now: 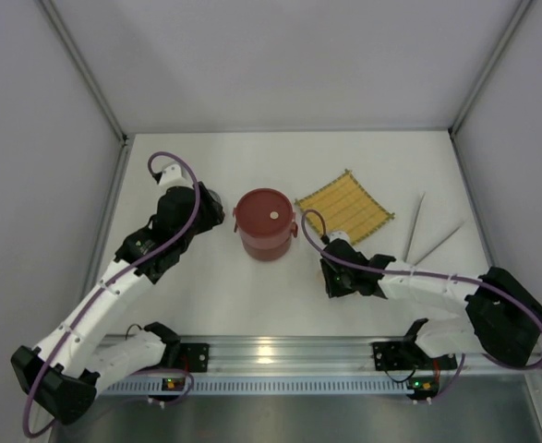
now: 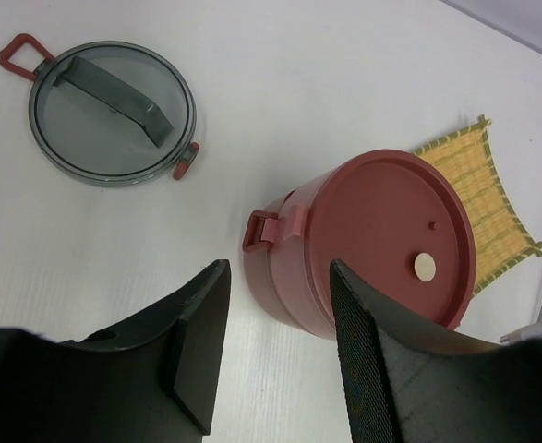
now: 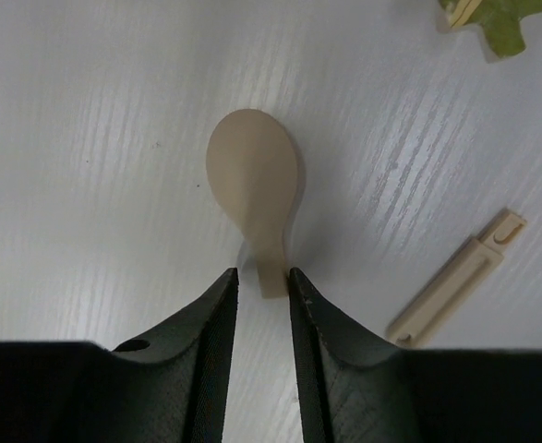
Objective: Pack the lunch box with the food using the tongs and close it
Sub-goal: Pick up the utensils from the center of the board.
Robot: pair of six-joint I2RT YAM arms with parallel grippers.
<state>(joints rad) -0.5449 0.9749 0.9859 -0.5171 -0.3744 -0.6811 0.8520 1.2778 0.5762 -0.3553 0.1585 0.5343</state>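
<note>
- Black fingers of the right gripper (image 3: 263,277) fill the bottom of the right wrist view. They are narrowly parted, with the handle end of a beige spoon (image 3: 255,185) between their tips. A sliver of table (image 3: 86,138) is seen between one finger and the handle.
- The lunch box (image 1: 265,224) is seen upright at mid-table, its axis vertical. Its maroon lid is on, and its side handles point left and right.
- The tongs (image 1: 415,228) are laid flat, well to the right of the box. Their long axis runs near to far. The two arms are joined at the near end and spread in a V toward the far right, with nothing held.
- A yellow woven mat (image 1: 344,205) is seen between box and tongs.
- The left gripper (image 2: 278,277) is held just left of the box, jaws wide and empty.
- A beige stick (image 3: 455,286) is seen right of the spoon.
</note>
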